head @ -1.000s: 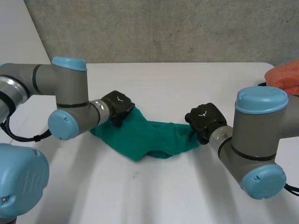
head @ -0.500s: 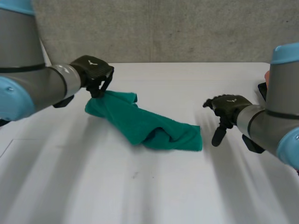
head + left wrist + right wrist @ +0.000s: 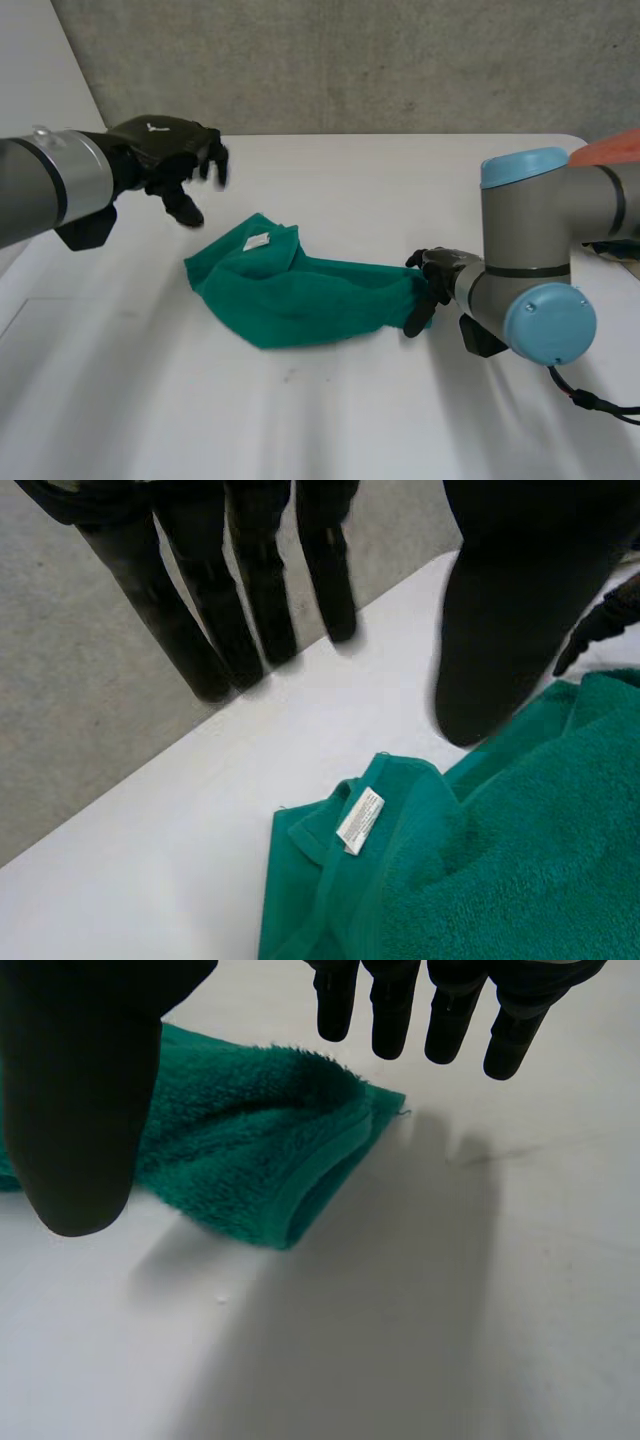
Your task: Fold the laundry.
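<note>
Since half a second earlier, the left hand (image 3: 165, 150) had let go of the green towel (image 3: 300, 295) and drawn off beyond it, fingers spread and empty. The right hand (image 3: 432, 278) had come in to the towel's right end, fingers straight and gripping nothing. That towel lay bunched in the middle of the desk (image 3: 330, 430), white label (image 3: 259, 240) showing near its left corner. Spreading it out seemed unfinished; next, each hand would likely need to pinch a corner and pull the cloth flat
</note>
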Controlling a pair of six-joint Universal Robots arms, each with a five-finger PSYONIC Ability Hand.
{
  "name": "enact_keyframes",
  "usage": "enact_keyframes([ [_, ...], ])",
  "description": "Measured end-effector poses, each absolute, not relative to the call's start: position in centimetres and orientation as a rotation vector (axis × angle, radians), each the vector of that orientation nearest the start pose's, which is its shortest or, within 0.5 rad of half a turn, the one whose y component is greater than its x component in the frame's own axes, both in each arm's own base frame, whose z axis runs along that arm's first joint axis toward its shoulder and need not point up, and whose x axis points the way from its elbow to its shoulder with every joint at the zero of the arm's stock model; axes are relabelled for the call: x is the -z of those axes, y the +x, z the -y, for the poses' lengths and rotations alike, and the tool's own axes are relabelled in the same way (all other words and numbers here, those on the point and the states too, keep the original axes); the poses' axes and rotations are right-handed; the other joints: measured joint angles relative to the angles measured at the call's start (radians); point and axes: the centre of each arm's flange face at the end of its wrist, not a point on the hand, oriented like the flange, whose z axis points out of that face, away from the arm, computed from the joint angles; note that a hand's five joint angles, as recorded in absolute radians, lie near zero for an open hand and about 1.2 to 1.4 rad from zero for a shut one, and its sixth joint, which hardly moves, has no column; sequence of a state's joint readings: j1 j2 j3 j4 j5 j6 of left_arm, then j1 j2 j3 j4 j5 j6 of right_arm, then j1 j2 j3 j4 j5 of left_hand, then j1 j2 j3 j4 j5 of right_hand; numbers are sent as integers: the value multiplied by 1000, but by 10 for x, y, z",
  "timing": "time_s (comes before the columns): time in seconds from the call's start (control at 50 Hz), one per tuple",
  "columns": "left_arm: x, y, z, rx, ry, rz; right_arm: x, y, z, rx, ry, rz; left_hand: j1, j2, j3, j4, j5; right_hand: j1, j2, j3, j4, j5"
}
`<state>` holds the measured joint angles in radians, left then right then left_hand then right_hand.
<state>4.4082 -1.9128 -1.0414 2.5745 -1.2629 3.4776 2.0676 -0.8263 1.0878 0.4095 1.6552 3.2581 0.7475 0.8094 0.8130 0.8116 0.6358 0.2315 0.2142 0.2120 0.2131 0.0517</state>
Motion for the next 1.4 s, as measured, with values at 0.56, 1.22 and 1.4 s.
enact_keyframes([
  [0.56,-190,-296,328,1457,1742,-2209,-138,313,286,1454,-808,-2520,-358,-423,-422,-428,-427,225,226,242,240,235],
  [1.22,-387,-305,384,2528,822,-1540,-340,348,359,2695,-646,-1584,411,384,374,384,351,856,952,970,981,906],
  [1.4,-382,-276,382,2639,556,-1662,-364,350,346,2858,-749,-1326,411,386,375,384,351,856,952,970,981,906],
])
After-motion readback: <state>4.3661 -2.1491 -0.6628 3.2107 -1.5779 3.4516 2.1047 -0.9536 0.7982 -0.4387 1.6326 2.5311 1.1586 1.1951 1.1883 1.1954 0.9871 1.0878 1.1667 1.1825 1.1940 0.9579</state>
